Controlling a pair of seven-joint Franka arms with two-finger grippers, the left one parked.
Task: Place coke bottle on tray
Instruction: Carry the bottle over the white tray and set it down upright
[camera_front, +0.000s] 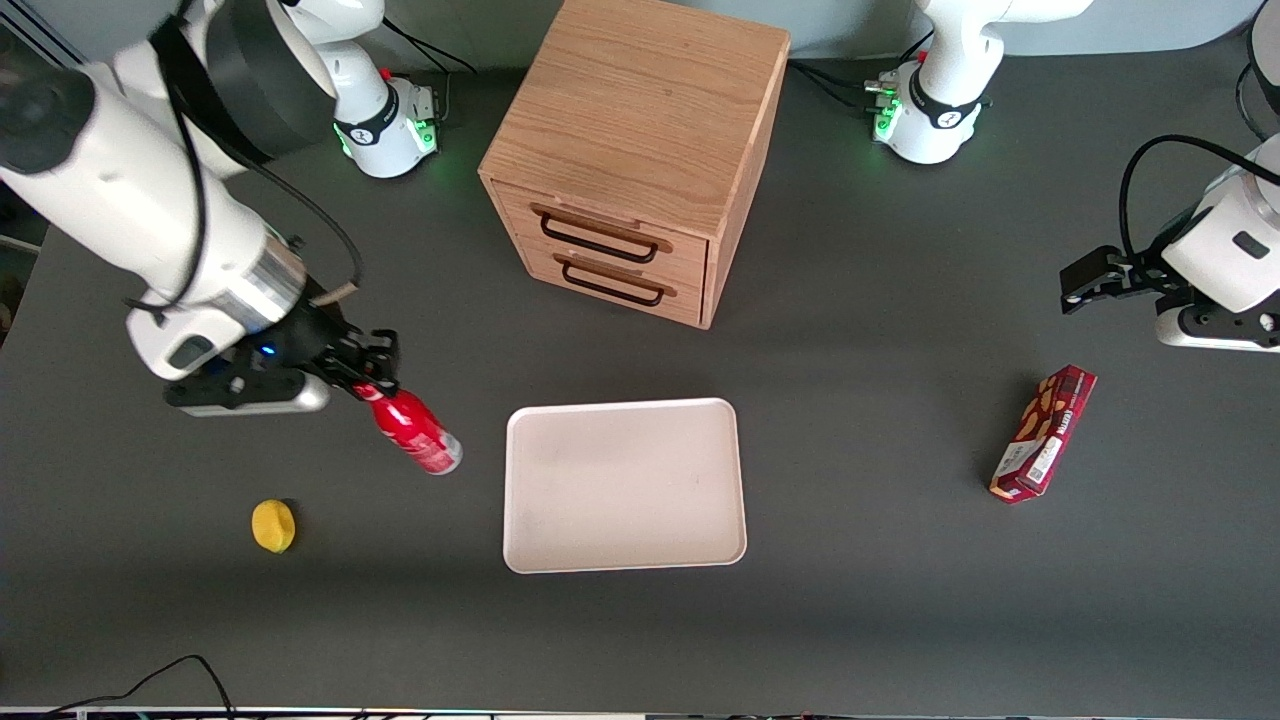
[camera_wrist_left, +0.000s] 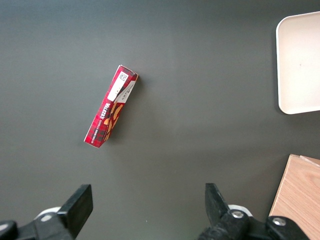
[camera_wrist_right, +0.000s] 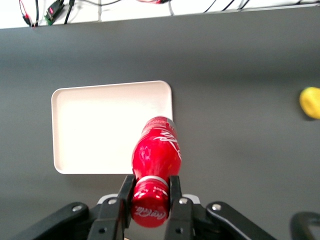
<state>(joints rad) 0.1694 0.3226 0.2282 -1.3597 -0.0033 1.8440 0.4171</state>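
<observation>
Two black fingers (camera_wrist_right: 125, 192) of the hand (camera_front: 375, 378) are closed on the coke bottle (camera_front: 414, 431), pinching it at the neck just below the red cap. The bottle hangs tilted from that grip, cap up toward the hand and silvery base pointing down, apparently clear of the dark surface (camera_front: 900, 560). It sits beside the cream tray (camera_front: 625, 486), toward the working arm's end, not yet over it in the front view.

By its gloss, the bottle looks like hard, smooth metal or plastic: stiff enough to take a firm squeeze, but slippery. The narrow neck is a sensible place to hold, since the shoulder and cap give the fingers a ledge on either side. Held so far from the heavier body, though, it may swing or pivot between the pads, as the tilt suggests. A slow carry should limit that. Setting it down on its small round base calls for care, as it could topple or roll on the flat tray.

A lemon (camera_front: 273, 525) lies nearer the front camera than the hand, well apart from it.
</observation>
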